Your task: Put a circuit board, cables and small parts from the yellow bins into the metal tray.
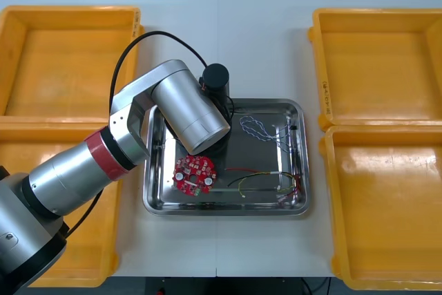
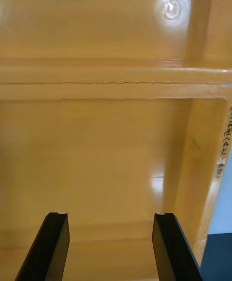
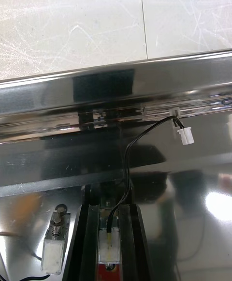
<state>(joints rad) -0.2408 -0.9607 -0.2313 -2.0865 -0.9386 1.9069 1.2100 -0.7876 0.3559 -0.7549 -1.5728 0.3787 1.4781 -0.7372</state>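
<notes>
My left arm (image 1: 190,108) reaches over the metal tray (image 1: 302,202) to its far side. In the left wrist view the left gripper (image 3: 108,235) is shut on a small solenoid on a black cable (image 3: 126,157), low over the tray floor. The cable curves up to a white connector (image 3: 185,136) by the tray's far wall (image 3: 145,87). A small metal part (image 3: 54,244) lies beside one finger. In the tray lie a round red circuit board (image 1: 195,174), a twisted blue and white cable (image 1: 259,129) and a red and yellow cable (image 1: 266,181). My right gripper (image 2: 108,228) hangs open over an orange bin floor (image 2: 111,155).
Two yellow bins stand at the left (image 1: 69,53) and two at the right (image 1: 380,60), their floors bare where they show. The left arm covers part of the near left bin (image 1: 90,253). The divider between two bins (image 2: 116,82) runs ahead of the right fingers.
</notes>
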